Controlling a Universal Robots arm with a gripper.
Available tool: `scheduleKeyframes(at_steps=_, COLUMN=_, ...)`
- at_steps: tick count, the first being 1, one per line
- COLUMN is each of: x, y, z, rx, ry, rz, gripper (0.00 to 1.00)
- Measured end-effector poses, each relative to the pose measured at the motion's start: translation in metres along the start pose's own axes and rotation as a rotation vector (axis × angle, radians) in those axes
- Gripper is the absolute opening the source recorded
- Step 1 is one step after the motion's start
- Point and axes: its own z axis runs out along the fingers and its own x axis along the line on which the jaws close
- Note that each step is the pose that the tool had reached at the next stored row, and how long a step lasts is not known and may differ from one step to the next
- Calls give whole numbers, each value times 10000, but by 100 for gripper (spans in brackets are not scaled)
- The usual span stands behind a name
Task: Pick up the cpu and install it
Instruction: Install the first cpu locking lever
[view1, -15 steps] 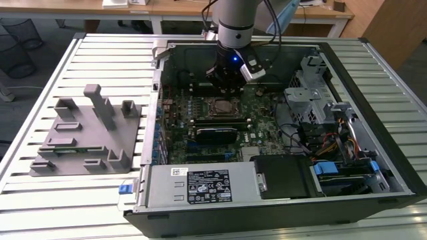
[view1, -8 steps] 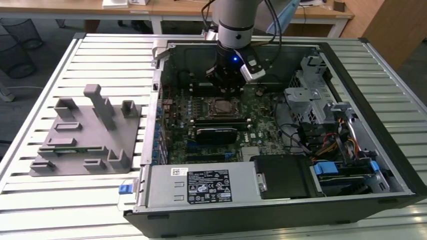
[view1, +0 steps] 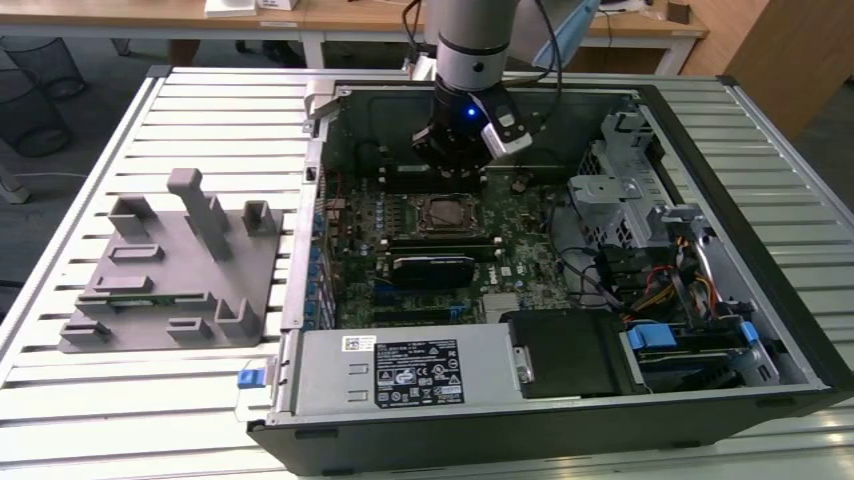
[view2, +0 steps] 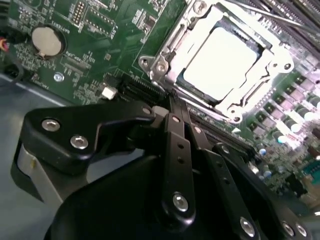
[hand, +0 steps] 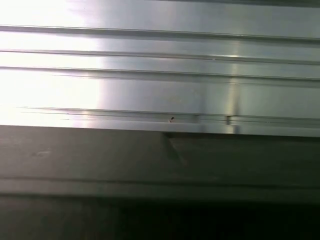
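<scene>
Inside the open case (view1: 787, 330), cpu (view2: 225, 62) sits socketed (gripper (view2: 172, 100) closed, empty).

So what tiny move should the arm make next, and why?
Probably lift the tool straight up a little: the cpu already lies inside the socket frame, and the tool hangs close above the motherboard beside it.

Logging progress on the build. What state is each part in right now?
cpu: lying flat in its socket.
Socket frame: open, not covering the cpu.
Computer case: side panel off, motherboard exposed.
End effector: above the motherboard, beside the socket; not holding the cpu.
</scene>
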Motion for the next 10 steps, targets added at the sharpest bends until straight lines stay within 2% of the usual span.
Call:
scheduleKeyframes(at_steps=2, x=0, y=0, z=-25, rx=-1, ry=0, rz=-2, gripper=11)
scheduleKeyframes(at_steps=10, x=1, y=-55, z=-26, rx=-1, ry=0, rz=-2, gripper=11)
